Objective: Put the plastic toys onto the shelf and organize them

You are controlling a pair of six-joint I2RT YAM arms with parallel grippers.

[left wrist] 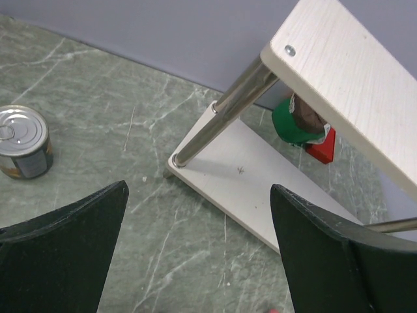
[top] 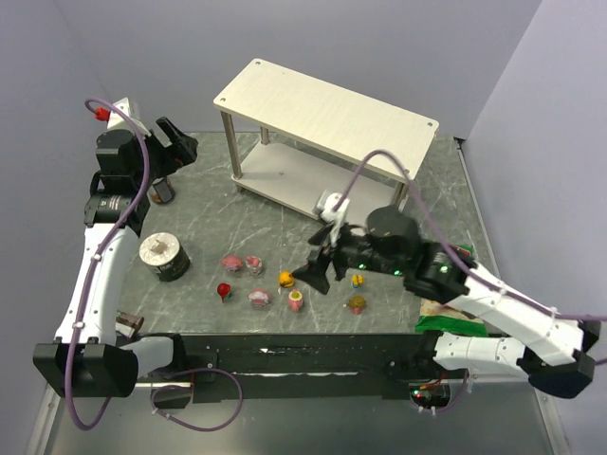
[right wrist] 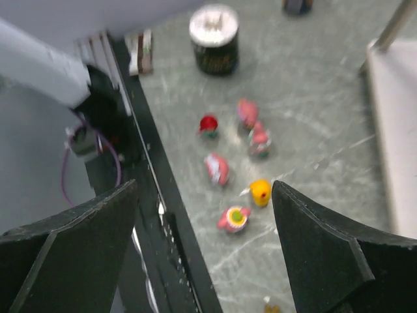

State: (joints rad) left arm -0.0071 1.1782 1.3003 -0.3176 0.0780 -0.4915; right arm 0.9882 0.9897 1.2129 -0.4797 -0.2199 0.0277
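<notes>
The toys (top: 260,298) are scattered on the desk (top: 199,223) in a loose band in front of the shelf (top: 327,104), between the two arms. Eight can be counted from above, and none is seen on either board where the boards show. The right tool (top: 319,263) is open, with nothing between its fingers, and is poised high at the right end of that band. The orange-yellow toy (top: 285,280) lies just to its left and a yellow toy (top: 358,280) just beside it on the other side, by the wrist. In the right wrist view the orange-yellow toy (right wrist: 260,192) is found ahead of the spread fingers, close to the tip of one. The red toy (right wrist: 208,124) and the pink ones lie farther on, toward a can (right wrist: 214,39). The left tool (top: 175,147), likewise open and empty, is well apart from the toys at the desk's far left and is faced toward the shelf's left end. The right arm is therefore judged the nearer, with the orange-yellow toy the likeliest first pick. No long axis can be made out on so small a toy, so a straight descent is probably called for. The shelf's long axis runs slantwise, far left to near right, and its near-right end lies just behind the right tool.
</notes>
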